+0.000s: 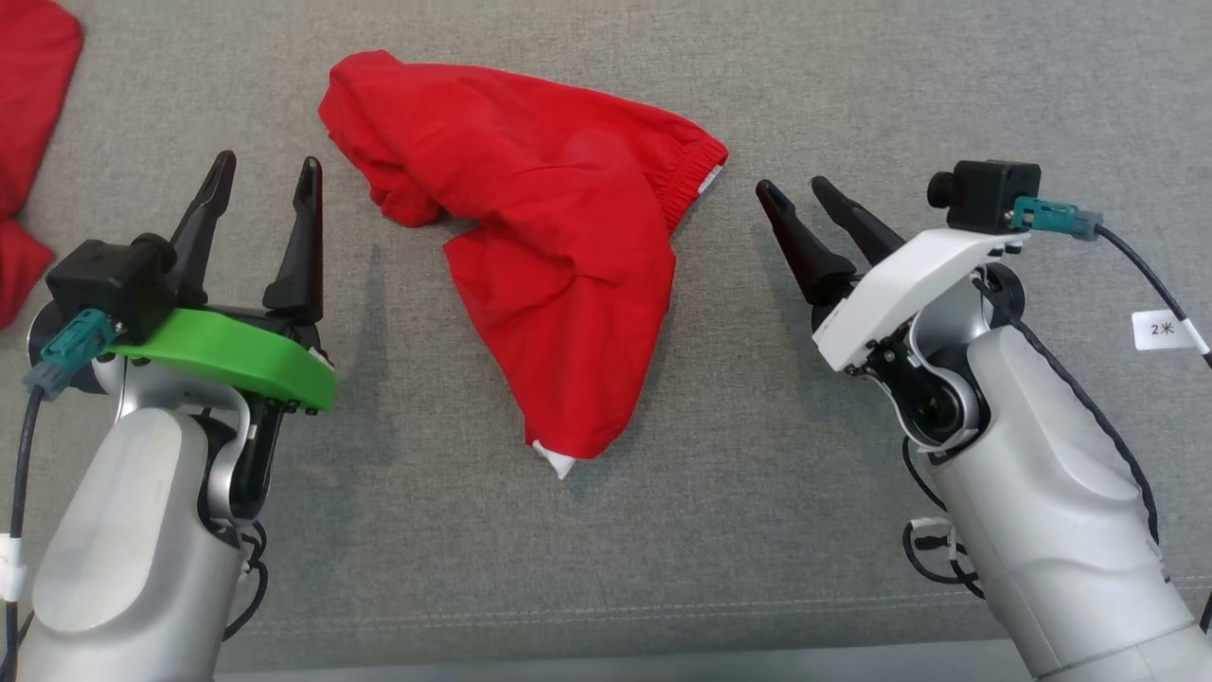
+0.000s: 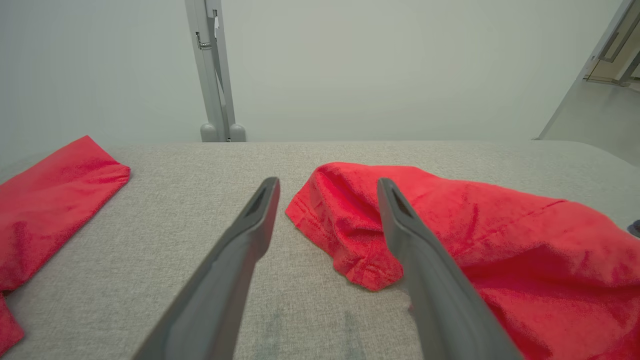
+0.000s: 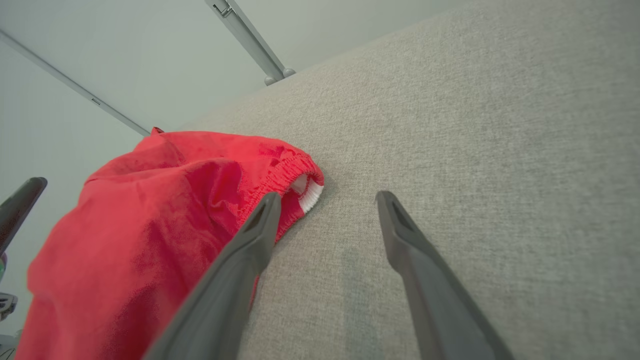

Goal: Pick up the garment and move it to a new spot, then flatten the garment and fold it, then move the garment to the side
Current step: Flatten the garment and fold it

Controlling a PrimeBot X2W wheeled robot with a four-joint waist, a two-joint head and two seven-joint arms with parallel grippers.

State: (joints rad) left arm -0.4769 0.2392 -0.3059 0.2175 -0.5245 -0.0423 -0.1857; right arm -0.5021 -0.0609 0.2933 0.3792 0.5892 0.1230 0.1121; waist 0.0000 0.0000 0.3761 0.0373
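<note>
Head view: the crumpled red garment (image 1: 559, 246) lies on the tabletop (image 1: 757, 455) between the left gripper (image 1: 268, 161) and right gripper (image 1: 791, 185), fingers spread, empty. Left wrist view: its hem (image 2: 325, 235) shows between the fingers. Right wrist view: its waistband (image 3: 295, 170) sits beside one finger.

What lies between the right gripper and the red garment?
Only a narrow strip of bare grey surface, clearest in the head view; the open right gripper stands apart from the red garment.

The left gripper (image 1: 268, 161) sits left of the garment (image 1: 559, 246), the right gripper (image 1: 791, 185) right of it, both with fingers spread.
</note>
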